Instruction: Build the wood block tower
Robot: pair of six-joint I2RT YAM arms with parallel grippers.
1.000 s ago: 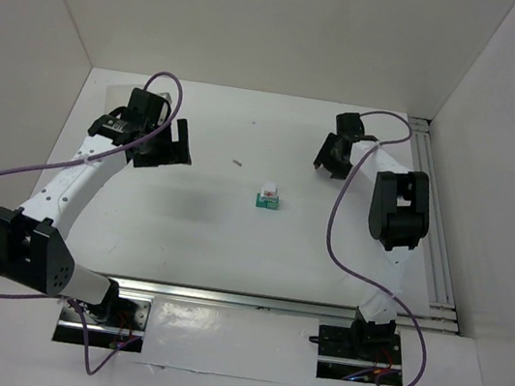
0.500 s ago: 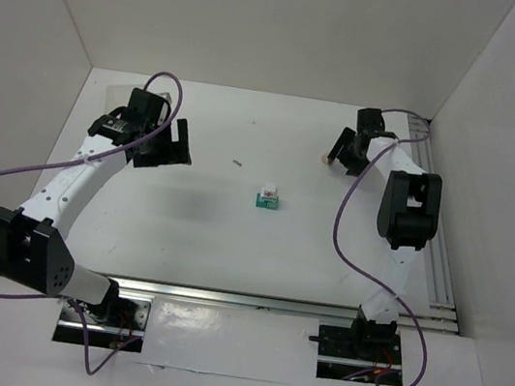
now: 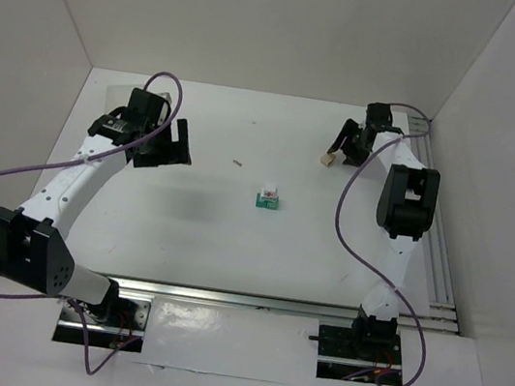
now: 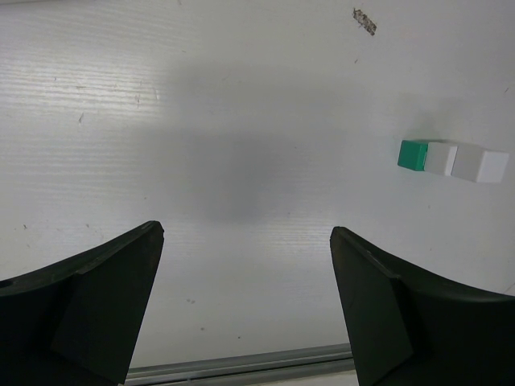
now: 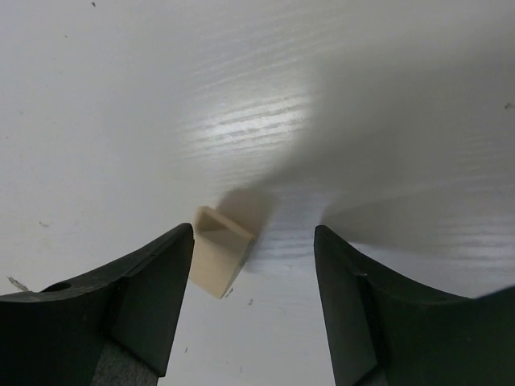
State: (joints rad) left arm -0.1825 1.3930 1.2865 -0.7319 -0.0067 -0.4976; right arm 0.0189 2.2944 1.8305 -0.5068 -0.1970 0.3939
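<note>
1. Black-fingered right gripper (image 5: 252,257) stands wide open and holds nothing. A small tan wooden block (image 5: 219,259) lies on the white tabletop (image 5: 121,96) between its fingers, close to the left-hand one in the wrist view. Whether they touch I cannot tell.
2. Over the last second this gripper has drawn back toward the far right corner, uncovering the tan block. I judge the block not yet grasped, so the tower lacks its last piece.
3. Left gripper (image 4: 245,241) is wide open, empty and hovering well apart.
4. Count: one teal-green wooden cube (image 3: 264,204), two white wooden cubes, the top one with a red mark (image 3: 268,193), stacked on it mid-tabletop, one tan block, two grippers.
</note>
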